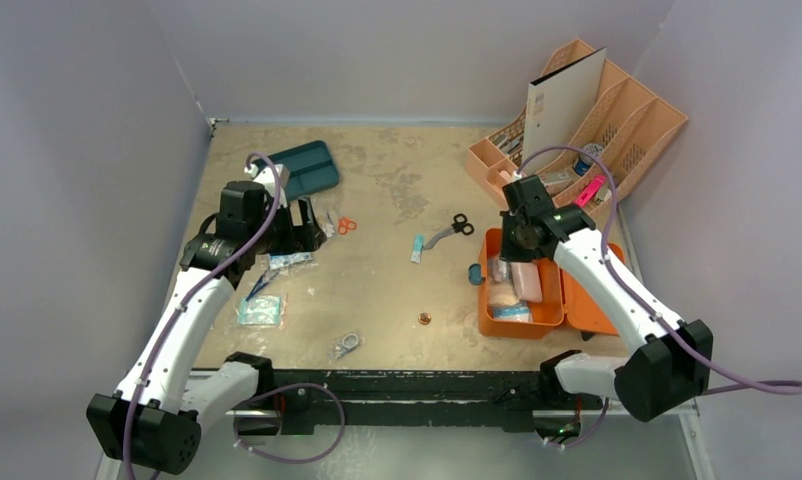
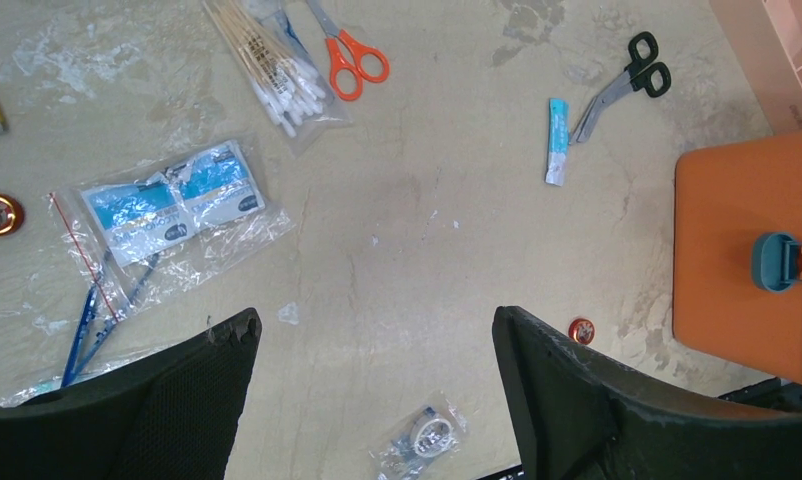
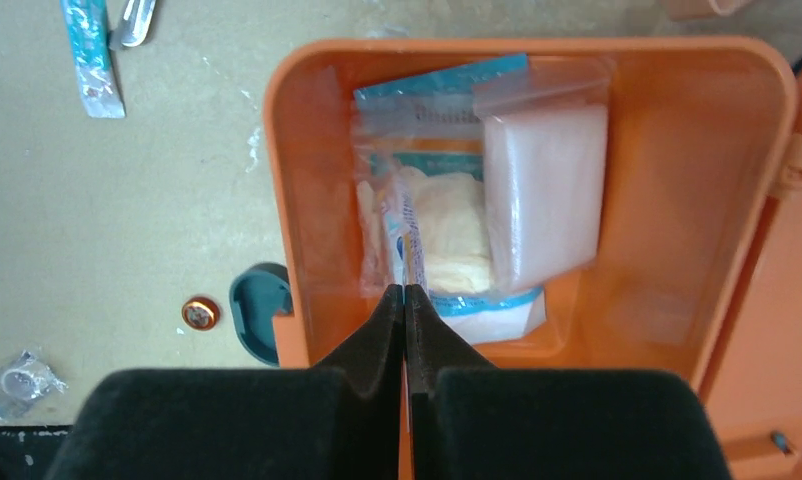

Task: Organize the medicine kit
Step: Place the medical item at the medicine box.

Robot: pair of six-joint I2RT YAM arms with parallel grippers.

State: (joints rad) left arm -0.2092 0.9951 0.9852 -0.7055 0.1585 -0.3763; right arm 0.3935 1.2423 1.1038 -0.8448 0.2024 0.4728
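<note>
On table's right side, medicine kit open, few pkts packed; R gripper clenched above it, L gripper spread, empty; orange scissors, swabs bag, wipes bag left out, much remains

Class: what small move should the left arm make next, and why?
Probably lower the open left gripper toward the bagged blue packets: they lie loose on the table near it, and the medicine kit stands open with bare floor showing.
</note>
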